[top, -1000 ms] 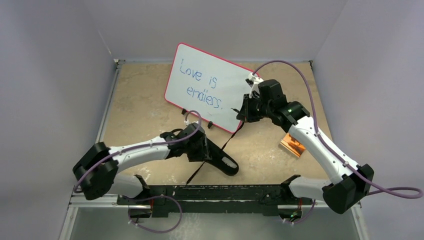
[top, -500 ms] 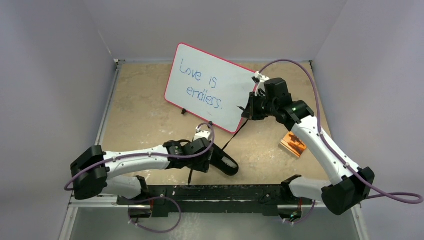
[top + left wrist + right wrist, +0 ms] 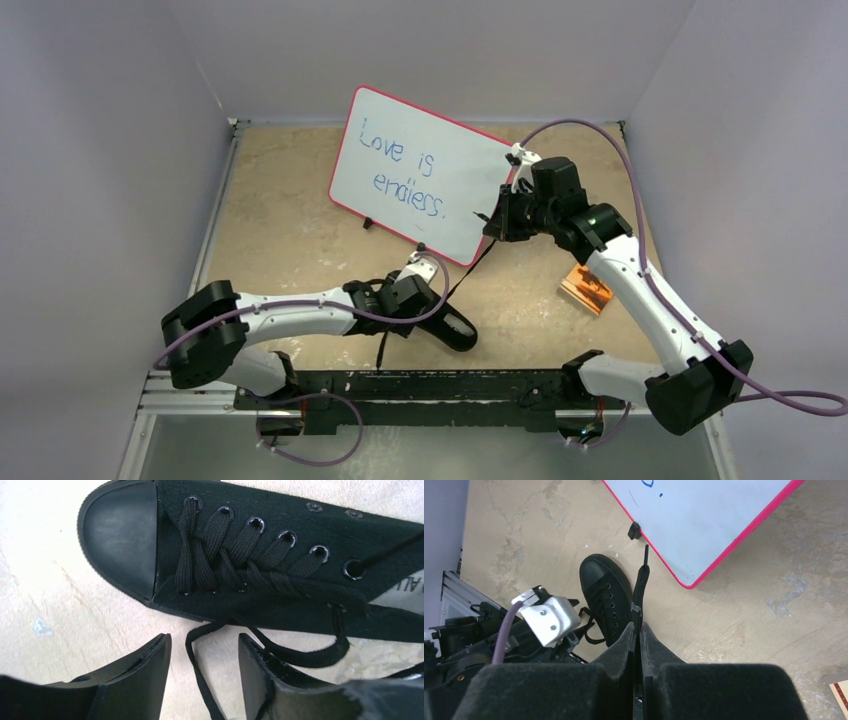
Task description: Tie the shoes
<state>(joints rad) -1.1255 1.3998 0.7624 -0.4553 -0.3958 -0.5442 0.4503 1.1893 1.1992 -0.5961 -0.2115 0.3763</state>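
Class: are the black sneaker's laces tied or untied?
Untied. One lace is pinched in the shut right gripper, pulled away from the sneaker; the other lace lies loose by the open left gripper.

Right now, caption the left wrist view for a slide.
Open left gripper straddles a loose lace beside the black sneaker.

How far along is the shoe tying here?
Done: the sneaker is laced through its eyelets, but no knot shows. In hand: the right gripper is shut on one lace; the left gripper hangs open over the other lace. Left: crossing, knotting, the bow.
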